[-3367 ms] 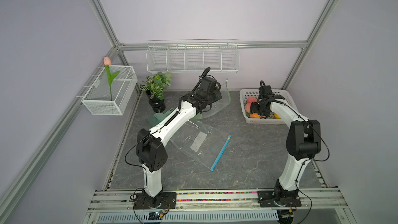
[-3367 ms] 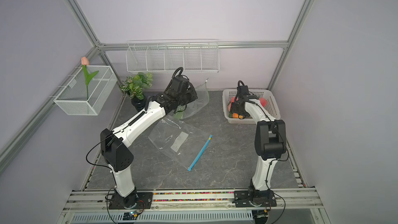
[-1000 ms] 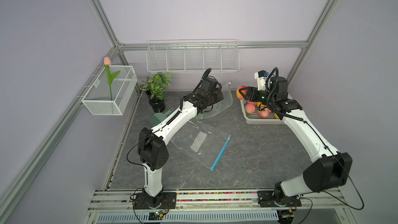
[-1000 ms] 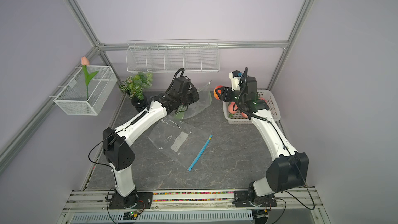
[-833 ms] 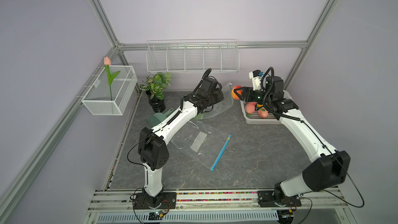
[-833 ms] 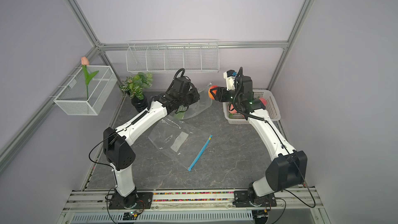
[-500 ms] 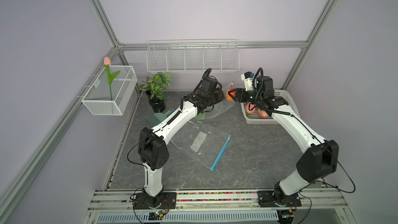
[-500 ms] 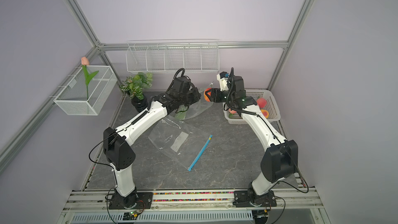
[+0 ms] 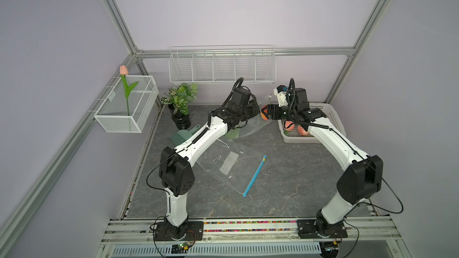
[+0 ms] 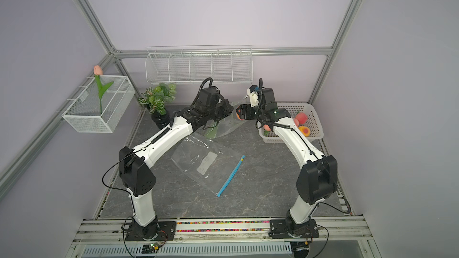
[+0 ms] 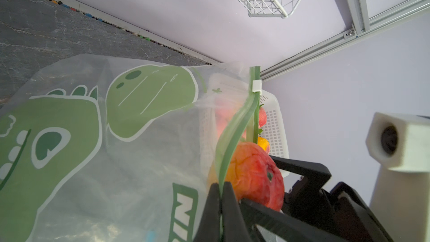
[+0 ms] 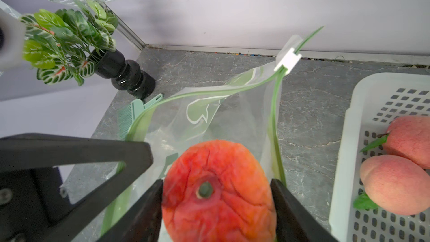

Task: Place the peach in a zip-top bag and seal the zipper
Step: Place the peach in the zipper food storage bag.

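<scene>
Grey marble bench, purple walls. Right end effector has carried peach from white basket to mouth of dinosaur-print zip-top bag, fingers against both its sides. Left end effector pinches green zipper rim, mouth gaping. Drop-in looks next; sealing pending.

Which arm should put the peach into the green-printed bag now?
Right. The right gripper holds the peach at the open mouth of the bag; the left gripper is shut on that bag's edge, holding it open.
</scene>
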